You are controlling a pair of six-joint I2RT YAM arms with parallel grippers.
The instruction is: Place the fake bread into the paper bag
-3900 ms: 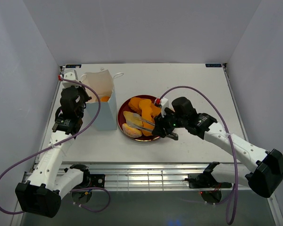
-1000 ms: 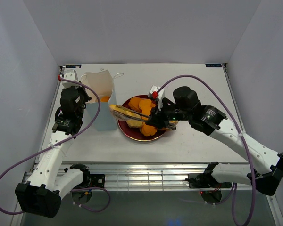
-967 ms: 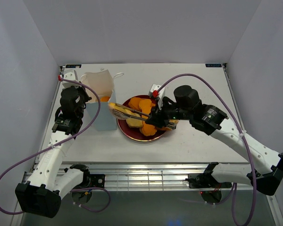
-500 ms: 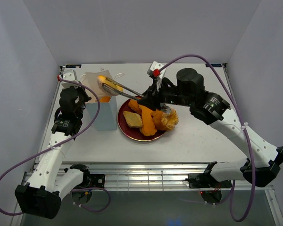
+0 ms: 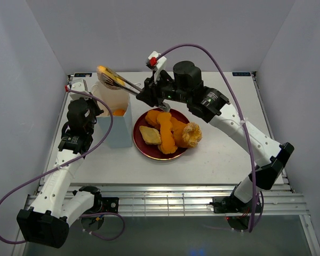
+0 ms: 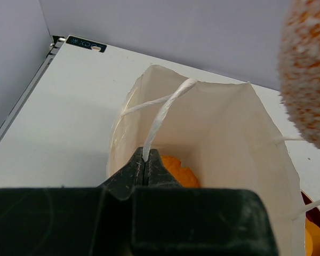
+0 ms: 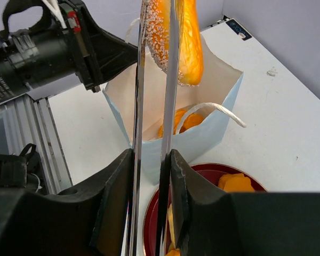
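Observation:
My right gripper (image 5: 152,95) is shut on metal tongs (image 7: 170,106) that clamp an oval sugared roll (image 5: 108,76). The roll hangs above the far left rim of the white paper bag (image 5: 114,120). It also shows in the right wrist view (image 7: 178,37) and at the edge of the left wrist view (image 6: 309,69). My left gripper (image 6: 144,165) is shut on the bag's cord handle (image 6: 162,114) and holds the bag open. An orange piece of bread (image 6: 176,170) lies inside the bag. Several more pastries (image 5: 168,130) lie on the dark red plate (image 5: 144,149).
The plate stands just right of the bag, below my right arm. Grey walls close in the white table on the left, back and right. The left arm (image 7: 42,53) stands close on the left of the bag in the right wrist view.
My right arm lifted the roll in the tongs off the plate and carried it left and back, to above the bag's opening. The left gripper and the bag have not moved.

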